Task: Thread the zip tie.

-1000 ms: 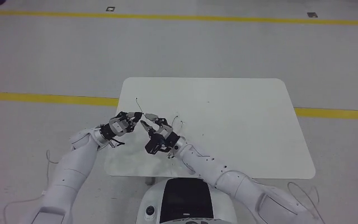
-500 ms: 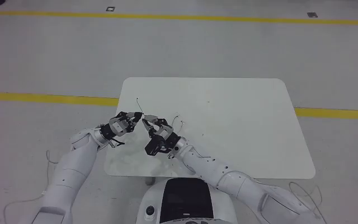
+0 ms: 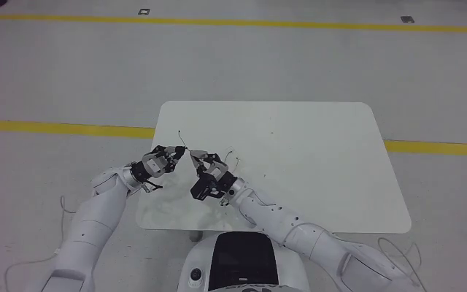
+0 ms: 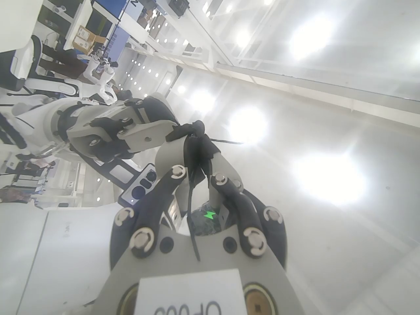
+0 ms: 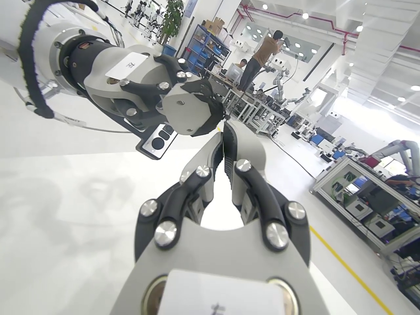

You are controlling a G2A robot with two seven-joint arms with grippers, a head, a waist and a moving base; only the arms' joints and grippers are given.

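Black zip tie (image 4: pixel 194 241), white table (image 3: pixel 314 160), grey left pincer (image 4: pixel 197 152) with apparently black pads (image 4: pixel 206 150).

Top view looks down on the table (image 3: pixel 328 160); wrist views, close, seemingly upward-tilted, share the meeting fingers (image 5: pixel 188 113)

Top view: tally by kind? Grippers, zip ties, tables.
Grippers: 2, left gripper and right gripper, jaws shut on both
Zip tie: 1, in the left gripper
Table: 1
Total: 4
Uncounted: thin dark strand by the right gripper, kind unclear
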